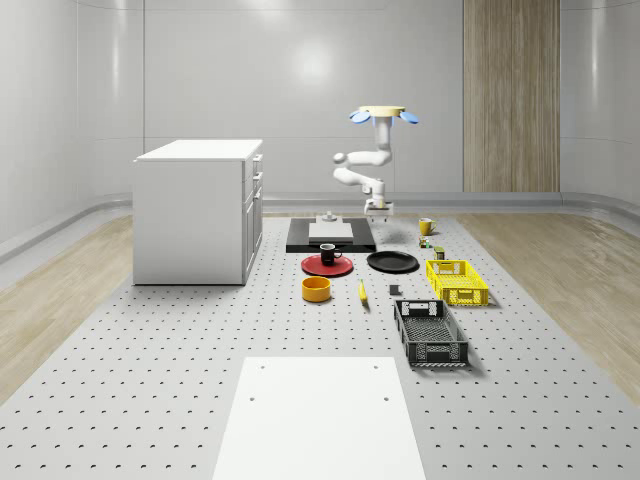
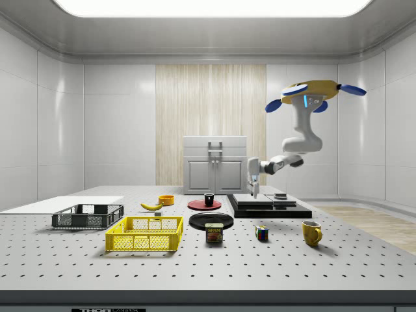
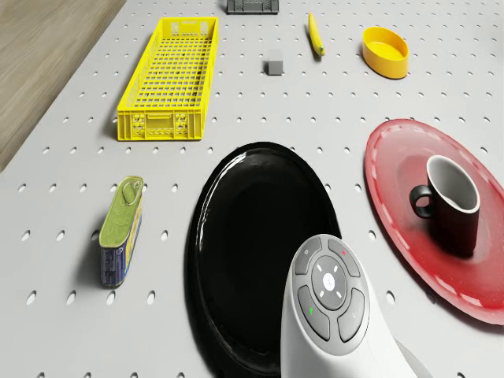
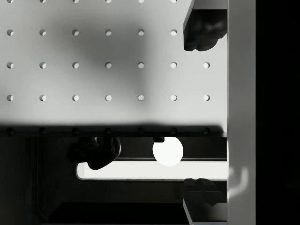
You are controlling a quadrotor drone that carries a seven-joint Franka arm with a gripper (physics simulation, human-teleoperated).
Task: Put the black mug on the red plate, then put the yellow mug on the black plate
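Note:
The black mug [image 1: 330, 254] [image 2: 209, 199] [image 3: 453, 206] stands upright on the red plate [image 1: 327, 266] [image 2: 197, 205] [image 3: 390, 177]. Beside it lies the bare black plate [image 1: 392, 262] [image 2: 211, 220] [image 3: 256, 236]. The yellow mug [image 1: 426, 226] [image 2: 312, 232] stands on the table, farther toward the whole-scene view's right. The drone [image 1: 380, 113] [image 2: 311, 96] hovers high over the table's back part. Its gripper [image 1: 376, 208] [image 2: 255, 190] [image 4: 202, 110] hangs open and holds nothing, above the edge of a low black platform [image 1: 330, 238] [image 2: 266, 207], behind the black plate.
A white cabinet [image 1: 200, 210] stands at the whole-scene view's left. On the table lie a yellow bowl [image 1: 316, 289], a banana [image 1: 362, 292], a yellow crate [image 1: 457, 281], a black crate [image 1: 430, 333], a tin can [image 3: 122, 230] and a coloured cube [image 2: 261, 233].

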